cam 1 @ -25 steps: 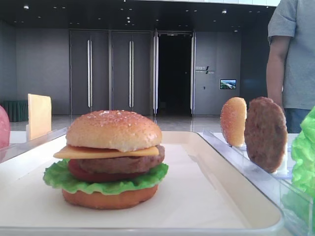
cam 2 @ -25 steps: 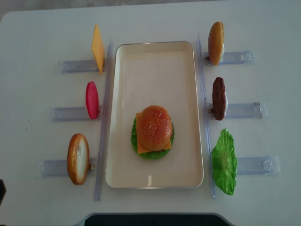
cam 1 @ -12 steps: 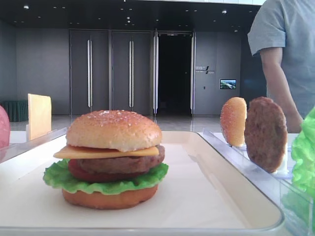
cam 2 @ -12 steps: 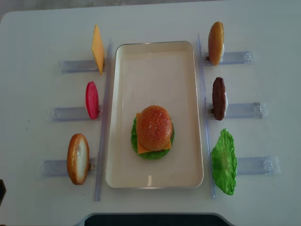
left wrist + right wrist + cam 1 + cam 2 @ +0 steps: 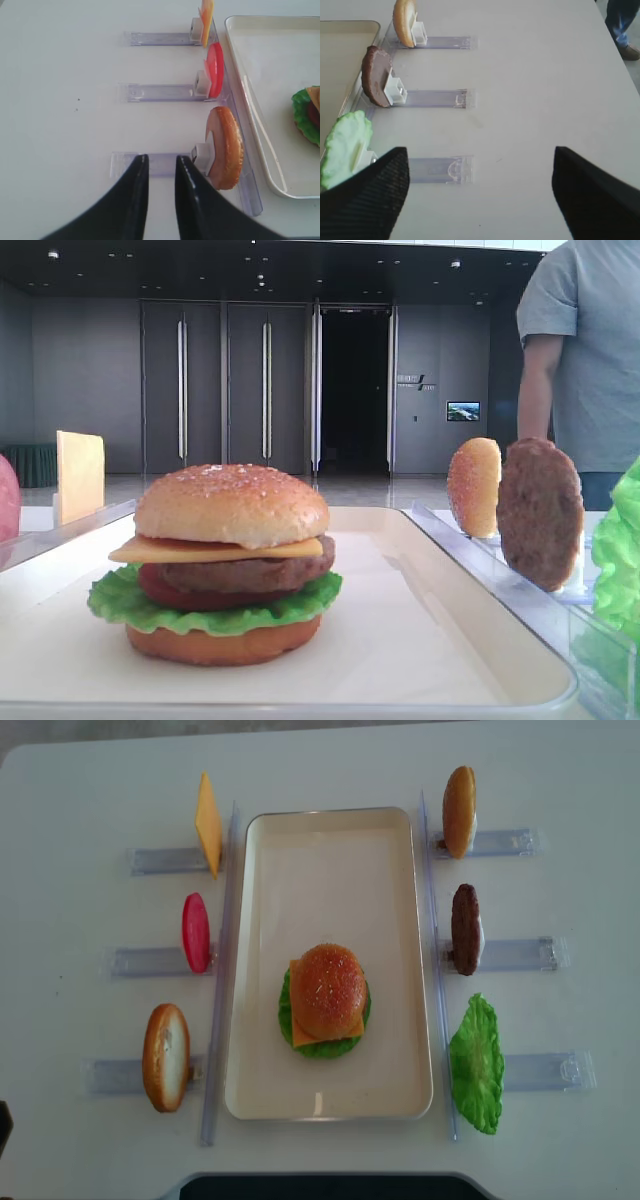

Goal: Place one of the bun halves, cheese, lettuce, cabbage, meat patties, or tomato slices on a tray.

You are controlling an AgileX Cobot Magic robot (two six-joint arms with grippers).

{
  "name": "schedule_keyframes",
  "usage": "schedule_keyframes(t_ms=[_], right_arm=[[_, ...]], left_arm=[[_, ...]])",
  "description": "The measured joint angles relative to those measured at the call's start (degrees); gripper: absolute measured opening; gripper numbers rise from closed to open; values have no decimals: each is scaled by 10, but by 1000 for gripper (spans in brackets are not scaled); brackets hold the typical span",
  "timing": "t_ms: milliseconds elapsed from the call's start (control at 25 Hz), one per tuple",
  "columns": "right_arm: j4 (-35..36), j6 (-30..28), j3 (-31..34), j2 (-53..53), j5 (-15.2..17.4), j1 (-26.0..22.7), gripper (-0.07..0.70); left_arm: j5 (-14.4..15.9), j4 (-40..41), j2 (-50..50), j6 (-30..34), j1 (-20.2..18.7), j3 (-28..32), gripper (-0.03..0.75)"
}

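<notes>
While every item on the bench (image 5: 80, 780) lies exactly as it did a second ago, the only visible change is the bystander (image 5: 590, 360) at the far right edge, who has leaned in and stepped back. The right jaws (image 5: 480, 195) have narrowed very slightly but remain spread wide, grasping nothing. The left jaws (image 5: 159, 172) stand nearly together, a thin gap between the tips, with nothing in them. Judgement: no placement is under way; the stack looks complete, and both arms appear parked clear of the tray (image 5: 330, 840).

Task items, as found:
- The tray carries an assembled burger (image 5: 326, 998): bottom bun, lettuce, tomato, patty, cheese, sesame top (image 5: 232, 502), squarely stacked, cheese corners overhanging. It sits well to the right of the left jaws, and left of the right jaws, out of the right wrist view.
- Just ahead and right of the left jaws, a bun half (image 5: 225, 147) stands on edge in its rack (image 5: 150, 164). Further ahead stand a tomato slice (image 5: 215, 76) and, beyond it, a cheese slice (image 5: 206, 16), each upright.
- Ahead and left of the right jaws, a lettuce leaf (image 5: 345, 147) is nearest, then a patty (image 5: 376, 76), then another bun half (image 5: 403, 21), all on edge in racks beside the tray rim.
</notes>
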Motion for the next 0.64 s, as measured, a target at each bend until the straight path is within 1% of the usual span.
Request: schedule_keyframes(t_ms=[640], right_arm=[[0, 0, 0, 0, 0, 0, 554]], left_arm=[[0, 0, 0, 0, 0, 0, 140]])
